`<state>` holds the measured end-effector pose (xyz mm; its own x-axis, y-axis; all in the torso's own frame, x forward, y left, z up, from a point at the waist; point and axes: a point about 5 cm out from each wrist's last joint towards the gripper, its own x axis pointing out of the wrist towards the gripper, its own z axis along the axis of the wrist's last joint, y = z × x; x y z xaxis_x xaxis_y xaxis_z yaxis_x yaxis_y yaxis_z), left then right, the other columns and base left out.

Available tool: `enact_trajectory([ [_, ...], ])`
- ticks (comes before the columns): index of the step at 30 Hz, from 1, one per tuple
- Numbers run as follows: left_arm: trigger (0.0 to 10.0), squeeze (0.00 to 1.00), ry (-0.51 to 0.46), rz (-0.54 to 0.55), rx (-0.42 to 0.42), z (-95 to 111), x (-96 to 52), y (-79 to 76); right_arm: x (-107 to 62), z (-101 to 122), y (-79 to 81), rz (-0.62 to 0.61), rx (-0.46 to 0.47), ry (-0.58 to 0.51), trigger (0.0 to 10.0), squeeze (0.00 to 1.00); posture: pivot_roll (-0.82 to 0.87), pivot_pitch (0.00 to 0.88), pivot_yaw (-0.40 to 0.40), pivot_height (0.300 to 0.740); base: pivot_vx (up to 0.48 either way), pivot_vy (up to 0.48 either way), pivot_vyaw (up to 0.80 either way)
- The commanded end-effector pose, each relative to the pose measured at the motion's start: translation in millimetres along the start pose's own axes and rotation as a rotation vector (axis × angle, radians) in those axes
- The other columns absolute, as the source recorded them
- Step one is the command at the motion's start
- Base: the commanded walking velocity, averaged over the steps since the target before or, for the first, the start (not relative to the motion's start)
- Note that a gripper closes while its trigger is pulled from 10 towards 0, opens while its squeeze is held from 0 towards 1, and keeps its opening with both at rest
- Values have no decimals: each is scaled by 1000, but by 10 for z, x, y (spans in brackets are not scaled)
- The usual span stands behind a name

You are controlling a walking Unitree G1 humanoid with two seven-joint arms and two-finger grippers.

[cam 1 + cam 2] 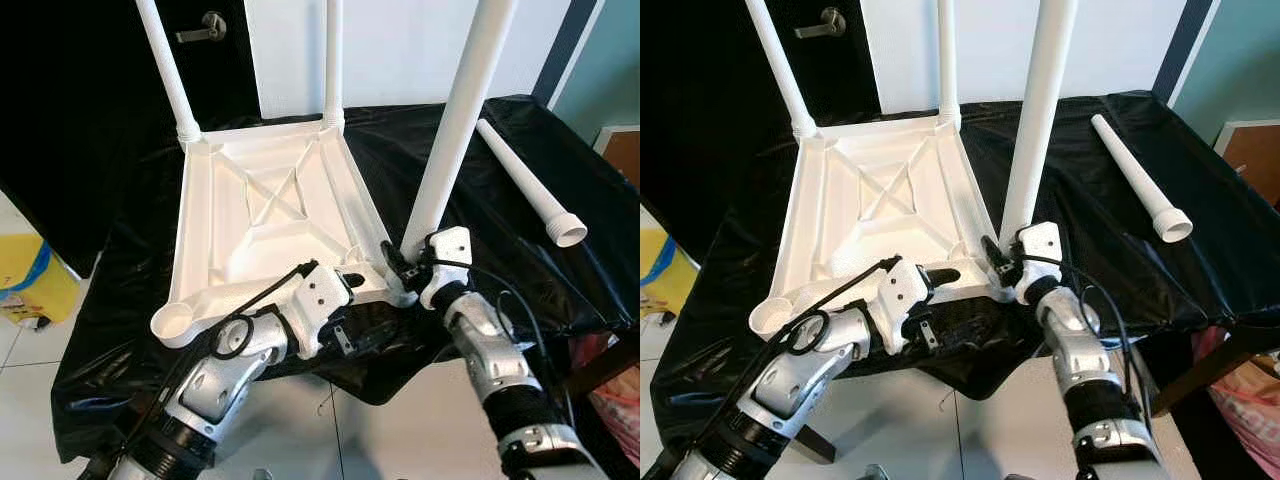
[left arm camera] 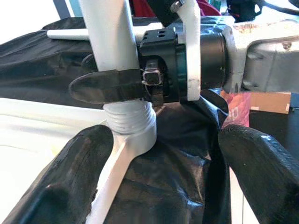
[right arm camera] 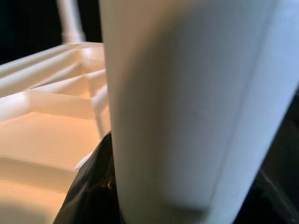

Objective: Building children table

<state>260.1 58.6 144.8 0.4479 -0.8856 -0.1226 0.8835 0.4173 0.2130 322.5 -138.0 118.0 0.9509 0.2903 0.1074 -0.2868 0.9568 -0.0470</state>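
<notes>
The white tabletop point(image 1: 250, 215) lies upside down on a black-draped table point(image 1: 520, 270). Two white legs point(image 1: 168, 70) point(image 1: 333, 60) stand in its far corners. A third leg point(image 1: 455, 130) stands upright at the near right corner, and my right gripper point(image 1: 405, 262) is shut on it just above its threaded base point(image 2: 128, 119). My left gripper point(image 1: 955, 300) is open at the tabletop's near rim, one finger on its inner side and one outside it, close to that corner. The near left socket point(image 1: 175, 322) holds nothing. A fourth leg point(image 1: 525, 185) lies loose on the cloth at the right.
A yellow container point(image 1: 30, 280) sits on the floor at the left. A dark door with a lever handle point(image 1: 205, 28) is behind the table. A brown box point(image 1: 625, 150) is at the far right, and a red bag point(image 1: 610, 400) lies below the table's right corner.
</notes>
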Motion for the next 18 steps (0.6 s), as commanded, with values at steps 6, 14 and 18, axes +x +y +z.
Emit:
enact_trajectory([
  [6,10000,0,-3,90,20,16,3,82,-128,-166,-22,-276,6,93,10000,0,-96,0,9,740,0,0,0],
  [14,10000,0,-17,90,30,44,15,107,-88,-124,217,-354,71,71,10000,0,-96,0,30,740,0,0,0],
  [18,10000,0,-13,83,36,39,10,113,-88,-101,224,-357,60,66,10000,0,-98,0,31,740,0,0,0],
])
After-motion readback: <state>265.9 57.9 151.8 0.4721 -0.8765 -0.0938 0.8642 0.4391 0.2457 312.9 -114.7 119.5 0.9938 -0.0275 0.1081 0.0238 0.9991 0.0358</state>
